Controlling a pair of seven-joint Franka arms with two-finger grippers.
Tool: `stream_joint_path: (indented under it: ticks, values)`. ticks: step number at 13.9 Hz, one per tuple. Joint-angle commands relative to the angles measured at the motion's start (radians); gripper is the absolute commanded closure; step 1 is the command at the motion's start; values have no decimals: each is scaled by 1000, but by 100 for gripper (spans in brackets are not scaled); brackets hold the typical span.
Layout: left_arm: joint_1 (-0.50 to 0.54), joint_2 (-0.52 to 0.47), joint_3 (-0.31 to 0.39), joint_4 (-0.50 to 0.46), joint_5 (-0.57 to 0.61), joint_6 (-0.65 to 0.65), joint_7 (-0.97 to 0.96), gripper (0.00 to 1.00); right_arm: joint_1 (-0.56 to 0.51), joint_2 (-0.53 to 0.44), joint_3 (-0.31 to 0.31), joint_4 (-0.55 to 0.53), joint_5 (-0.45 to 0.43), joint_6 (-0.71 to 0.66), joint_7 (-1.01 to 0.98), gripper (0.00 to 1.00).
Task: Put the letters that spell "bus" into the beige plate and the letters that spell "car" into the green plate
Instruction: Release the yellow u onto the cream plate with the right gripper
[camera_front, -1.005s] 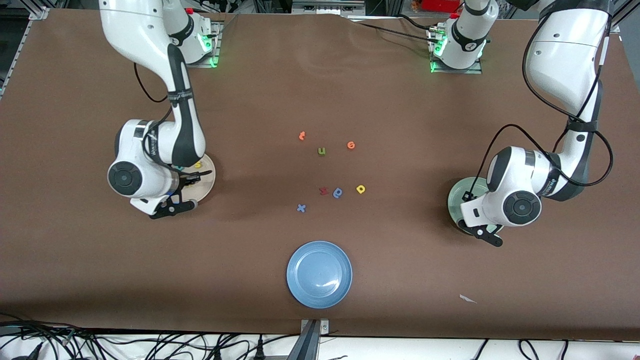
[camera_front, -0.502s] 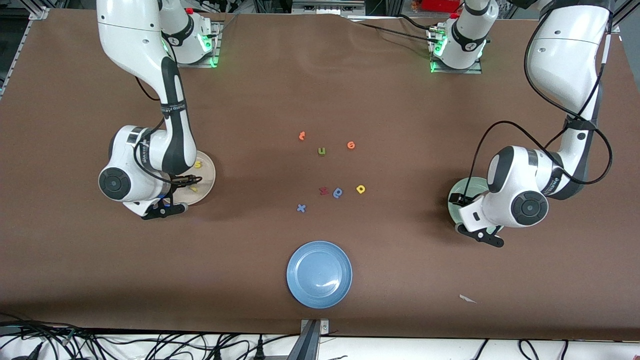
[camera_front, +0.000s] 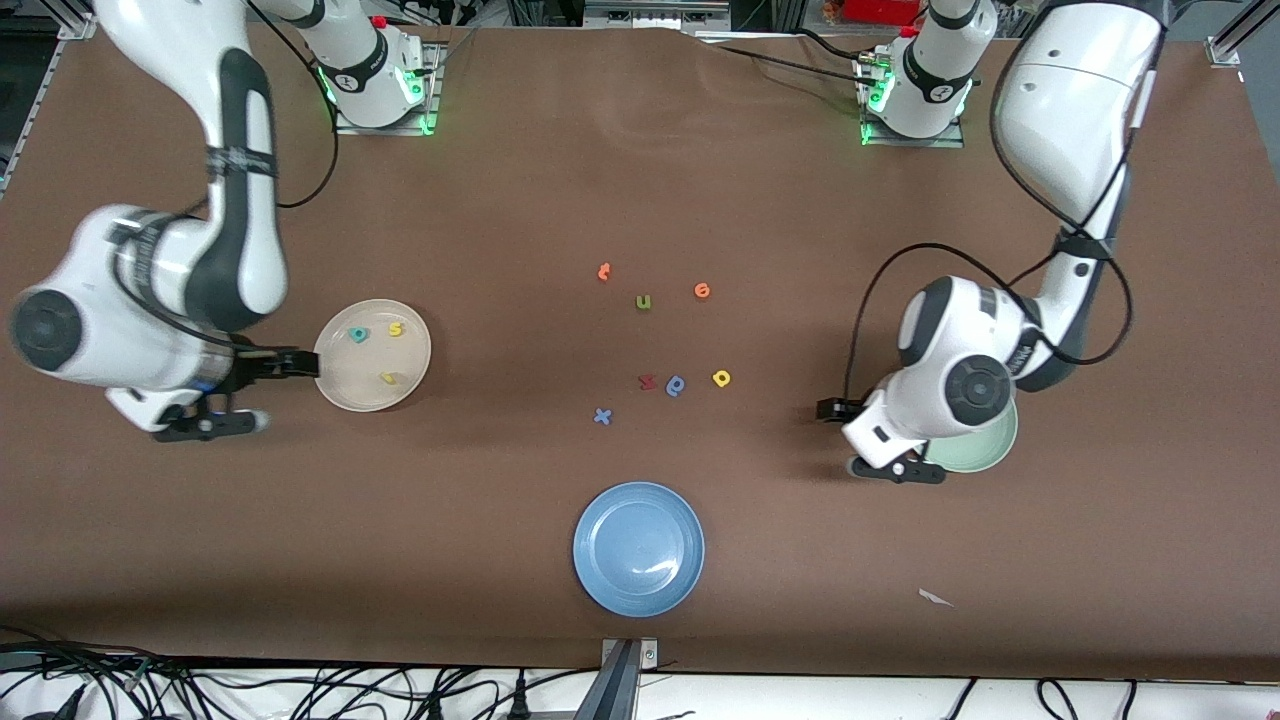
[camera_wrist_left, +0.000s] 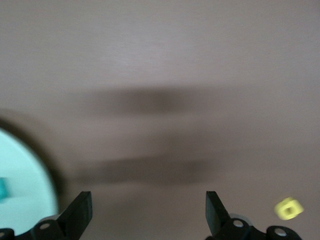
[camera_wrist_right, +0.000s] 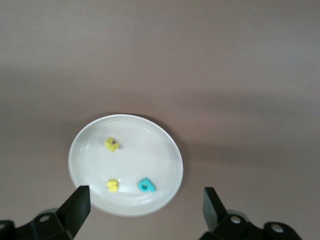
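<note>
The beige plate (camera_front: 345, 378) holds the teal b (camera_front: 358, 335), the yellow s (camera_front: 397, 328) and the yellow u (camera_front: 388, 378). My right gripper (camera_front: 268, 393) hangs open beside it, toward the right arm's end. Its wrist view shows the plate (camera_wrist_right: 150, 145) with the u (camera_wrist_right: 112, 144), s (camera_wrist_right: 113, 185) and b (camera_wrist_right: 146, 185) past the empty gripper (camera_wrist_right: 145, 210). The green plate (camera_front: 985, 450) is mostly hidden under my left wrist. My left gripper (camera_front: 865, 438) is open beside it. In the left wrist view the plate (camera_wrist_left: 25, 170) shows a teal letter (camera_wrist_left: 2, 189); the gripper (camera_wrist_left: 148, 212) is empty.
Loose letters lie mid-table: two orange ones (camera_front: 603, 271) (camera_front: 702, 290), a green u (camera_front: 643, 302), a dark red one (camera_front: 647, 381), a blue rounded one (camera_front: 676, 385), a blue x (camera_front: 601, 416) and a yellow rounded one (camera_front: 721, 378). A blue plate (camera_front: 638, 548) sits nearer the camera.
Both grippers opened and drew off their plates. The right one swung toward its end of the table, uncovering the beige plate. The left one moved toward the table's middle.
</note>
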Motion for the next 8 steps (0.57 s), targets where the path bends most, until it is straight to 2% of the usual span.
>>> stream_joint_path:
  ticks: [1,5,6,8]
  values:
    - [-87,8,12,-24,-25,80,-190,0,7,-16,-71,118,-7,-144,3,0]
    - [-164,8,13,-77,-25,207,-405,0,11,-24,-98,207,-7,-305,6,0]
    - [-178,9,13,-83,-22,227,-454,0,8,-39,-83,207,-10,-302,13,0]
    - [-205,18,13,-100,-14,269,-525,0,-60,-103,26,192,-33,-292,61,0]
